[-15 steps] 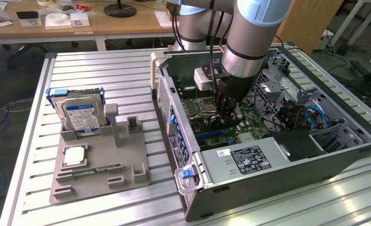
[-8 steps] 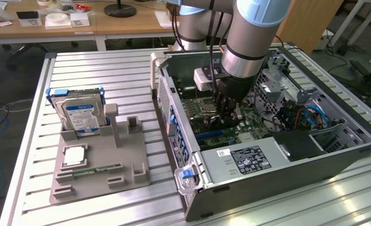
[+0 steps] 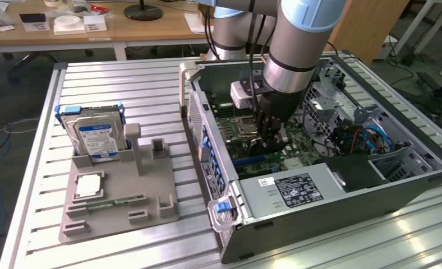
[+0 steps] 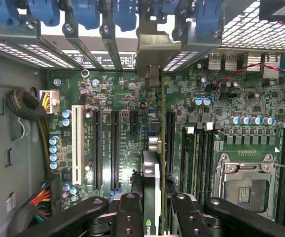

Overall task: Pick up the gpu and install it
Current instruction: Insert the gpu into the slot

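Gripper [image 4: 155,210] is inside the open computer case [image 3: 333,221], jaws clenched on the graphics card [image 4: 151,170]. The card stands on edge over the motherboard [image 4: 216,103], bracket end toward the case's slotted rear wall. A hard drive [image 3: 95,137] stands in a grey holder [image 3: 109,221] at the exterior view's left.

From the gripper [image 3: 270,143] holding the gpu [image 4: 151,182], exterior view: power supply [image 3: 296,190] blocks five o'clock, cables [image 3: 359,137] three, the case's slotted wall [image 3: 205,140] nine. Bare tabletop [image 3: 124,84] lies open at ten.
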Robot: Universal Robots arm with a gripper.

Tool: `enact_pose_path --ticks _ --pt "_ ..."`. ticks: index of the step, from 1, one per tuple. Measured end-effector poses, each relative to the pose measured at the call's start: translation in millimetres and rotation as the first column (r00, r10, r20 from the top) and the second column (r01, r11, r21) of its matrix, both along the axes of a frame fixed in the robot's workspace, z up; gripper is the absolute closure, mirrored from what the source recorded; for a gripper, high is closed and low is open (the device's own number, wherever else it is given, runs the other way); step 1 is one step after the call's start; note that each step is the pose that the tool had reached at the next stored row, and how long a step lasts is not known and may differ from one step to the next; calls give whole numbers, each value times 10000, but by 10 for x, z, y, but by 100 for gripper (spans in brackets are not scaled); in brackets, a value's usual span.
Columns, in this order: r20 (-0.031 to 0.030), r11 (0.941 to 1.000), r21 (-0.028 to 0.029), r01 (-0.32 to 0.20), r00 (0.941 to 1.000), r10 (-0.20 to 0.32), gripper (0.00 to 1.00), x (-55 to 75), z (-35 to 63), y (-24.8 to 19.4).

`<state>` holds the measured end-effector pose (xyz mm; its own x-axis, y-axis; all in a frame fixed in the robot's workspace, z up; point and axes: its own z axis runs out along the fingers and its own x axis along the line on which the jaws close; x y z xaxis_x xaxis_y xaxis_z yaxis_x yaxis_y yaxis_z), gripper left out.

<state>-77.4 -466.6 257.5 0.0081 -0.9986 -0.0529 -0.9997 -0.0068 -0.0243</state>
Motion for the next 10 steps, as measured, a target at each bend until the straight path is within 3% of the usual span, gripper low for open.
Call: enact_pose_path --ticks 10 --pt "-1 10000 -1 -3 10000 3 73 -11 1 -1"
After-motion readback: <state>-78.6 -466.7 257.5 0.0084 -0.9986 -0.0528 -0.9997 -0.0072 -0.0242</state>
